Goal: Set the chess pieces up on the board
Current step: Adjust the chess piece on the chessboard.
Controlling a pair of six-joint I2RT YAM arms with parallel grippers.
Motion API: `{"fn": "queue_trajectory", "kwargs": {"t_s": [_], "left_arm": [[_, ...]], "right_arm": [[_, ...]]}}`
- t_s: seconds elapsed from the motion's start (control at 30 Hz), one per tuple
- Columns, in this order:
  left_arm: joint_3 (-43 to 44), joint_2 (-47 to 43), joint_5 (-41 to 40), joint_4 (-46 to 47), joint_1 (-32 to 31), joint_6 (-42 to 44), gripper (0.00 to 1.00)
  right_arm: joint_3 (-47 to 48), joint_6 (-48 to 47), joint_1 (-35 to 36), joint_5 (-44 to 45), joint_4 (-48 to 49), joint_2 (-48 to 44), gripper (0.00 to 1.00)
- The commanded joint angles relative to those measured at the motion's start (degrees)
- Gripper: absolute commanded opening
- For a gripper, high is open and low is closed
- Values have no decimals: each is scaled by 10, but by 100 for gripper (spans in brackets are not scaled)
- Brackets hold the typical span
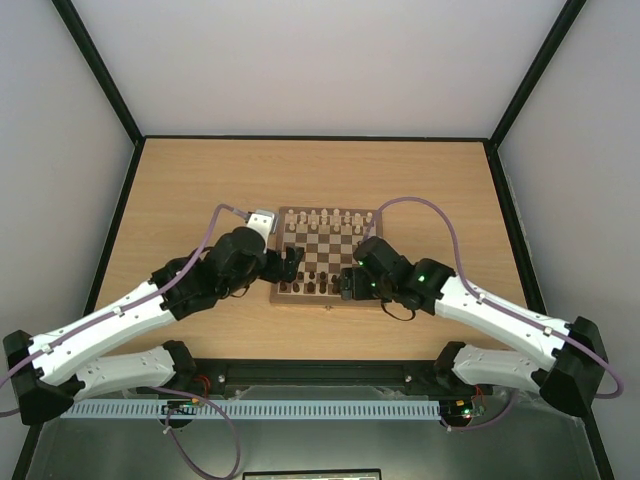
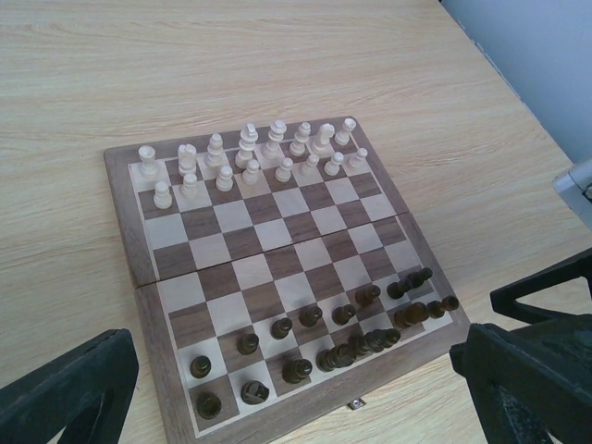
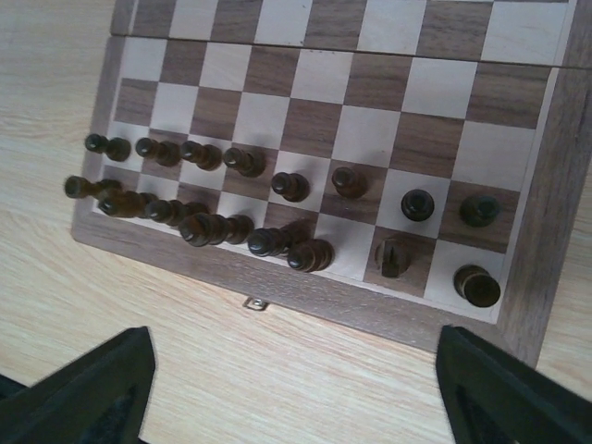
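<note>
Pale wooden desk carries the board in its middle, and the dark pieces stand on its two near rows, some crowded close together. You see the left claw and the right claw both wide and holding nothing, at the board's near side.

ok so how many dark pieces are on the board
16, as best I can count. Eight dark pieces stand spaced along the board's second row from the near edge; eight more sit in the edge row, six bunched together, so overlap could hide one.
</note>
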Motion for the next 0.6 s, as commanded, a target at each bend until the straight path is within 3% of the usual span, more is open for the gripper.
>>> {"fn": "queue_trajectory", "kwargs": {"t_s": [0.0, 0.37, 0.57], "left_arm": [[-14, -2, -3, 25, 3, -6, 99], [-30, 3, -10, 42, 6, -10, 99], [-32, 2, -9, 46, 6, -13, 99]], "right_arm": [[-11, 7, -1, 22, -23, 18, 79], [-16, 0, -1, 15, 5, 47, 47], [-8, -6, -1, 7, 22, 90, 43]]}}
